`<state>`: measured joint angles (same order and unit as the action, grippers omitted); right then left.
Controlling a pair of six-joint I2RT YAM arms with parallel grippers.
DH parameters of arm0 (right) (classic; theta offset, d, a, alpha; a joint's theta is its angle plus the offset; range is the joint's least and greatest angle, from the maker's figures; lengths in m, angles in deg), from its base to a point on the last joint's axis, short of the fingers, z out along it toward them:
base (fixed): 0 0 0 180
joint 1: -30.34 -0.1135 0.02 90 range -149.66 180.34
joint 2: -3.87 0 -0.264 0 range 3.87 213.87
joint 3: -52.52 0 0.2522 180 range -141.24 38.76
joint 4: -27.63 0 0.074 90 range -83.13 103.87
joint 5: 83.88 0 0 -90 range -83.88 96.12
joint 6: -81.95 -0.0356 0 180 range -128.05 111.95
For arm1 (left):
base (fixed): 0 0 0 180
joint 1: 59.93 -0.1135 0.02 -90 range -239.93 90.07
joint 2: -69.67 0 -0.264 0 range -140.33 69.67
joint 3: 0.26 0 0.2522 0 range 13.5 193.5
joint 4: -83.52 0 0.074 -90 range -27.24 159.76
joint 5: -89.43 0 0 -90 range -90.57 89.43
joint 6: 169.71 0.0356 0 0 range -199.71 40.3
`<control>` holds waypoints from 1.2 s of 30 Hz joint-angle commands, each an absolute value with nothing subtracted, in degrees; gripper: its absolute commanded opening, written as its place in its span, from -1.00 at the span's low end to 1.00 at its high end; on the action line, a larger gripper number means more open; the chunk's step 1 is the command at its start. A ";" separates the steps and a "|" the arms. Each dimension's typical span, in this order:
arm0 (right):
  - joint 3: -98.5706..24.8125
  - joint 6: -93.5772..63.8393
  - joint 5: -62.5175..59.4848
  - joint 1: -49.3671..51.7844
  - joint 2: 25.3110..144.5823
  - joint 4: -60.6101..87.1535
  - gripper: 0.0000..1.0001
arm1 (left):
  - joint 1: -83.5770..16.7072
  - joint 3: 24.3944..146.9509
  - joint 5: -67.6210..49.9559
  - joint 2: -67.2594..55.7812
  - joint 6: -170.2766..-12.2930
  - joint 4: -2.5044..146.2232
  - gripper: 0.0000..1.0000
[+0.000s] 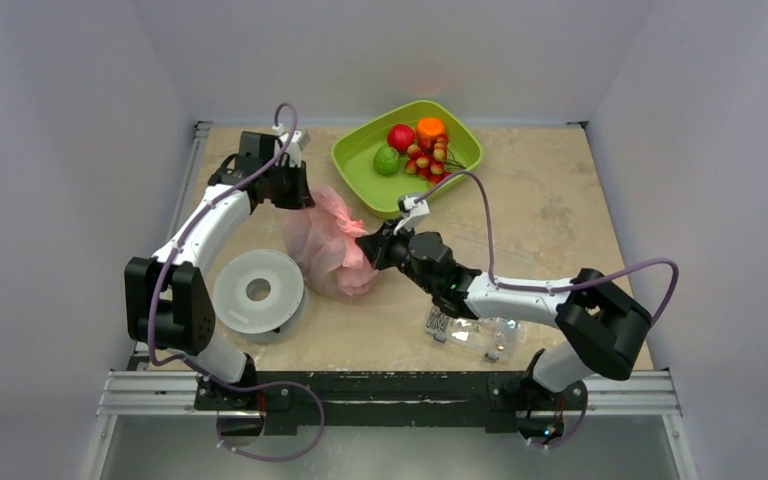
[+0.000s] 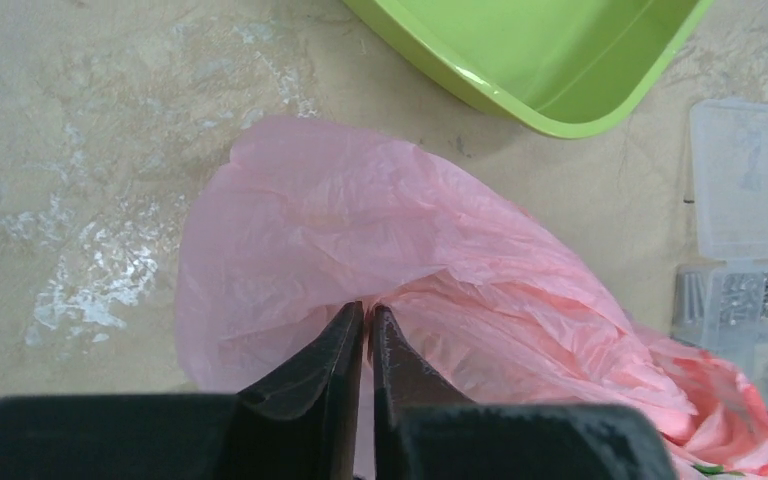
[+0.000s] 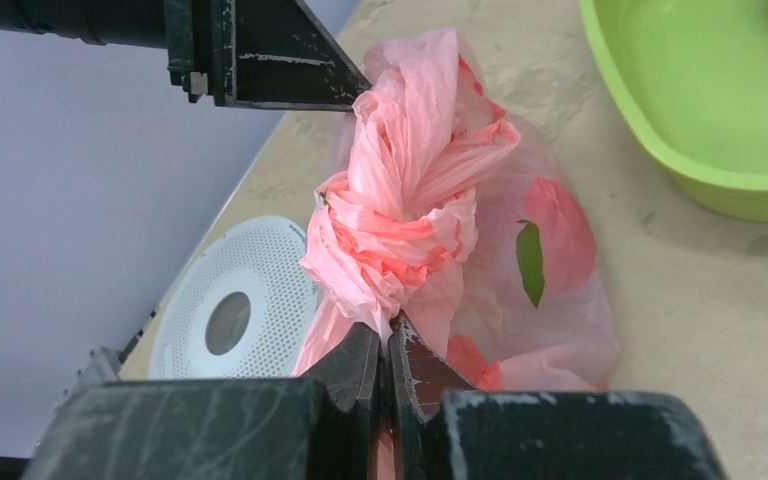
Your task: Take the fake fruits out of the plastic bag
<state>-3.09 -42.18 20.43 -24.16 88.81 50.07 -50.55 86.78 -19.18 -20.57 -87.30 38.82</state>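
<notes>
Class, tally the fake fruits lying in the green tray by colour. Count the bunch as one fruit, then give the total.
Red: 2, the round red fruit and the bunch of small red fruits
Orange: 1, the orange fruit
Green: 1, the green fruit
Total: 4

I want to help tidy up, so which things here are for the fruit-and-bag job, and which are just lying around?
For the job: pink plastic bag, red fruit showing through it, fruits in the green tray, left gripper and right gripper, both pinching the bag.

Just lying about: white round disc, clear box of small parts.
</notes>
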 commanded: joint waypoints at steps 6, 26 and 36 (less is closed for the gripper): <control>-5.15 -42.34 13.66 -21.19 88.03 53.25 -1.00 | -48.41 79.95 -14.44 -6.23 -73.68 47.58 -0.21; -5.50 -39.40 9.42 -20.64 85.81 50.93 -1.00 | -35.81 69.71 -12.02 -4.29 -34.40 61.17 0.36; -5.55 -39.36 10.99 -20.69 86.09 50.16 -1.00 | -35.59 70.81 -19.31 -5.85 -41.67 62.85 -0.83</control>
<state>-3.35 -39.91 10.64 -20.65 87.22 49.31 -35.86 68.33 -15.10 -5.71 -38.71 61.05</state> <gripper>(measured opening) 0.008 0.335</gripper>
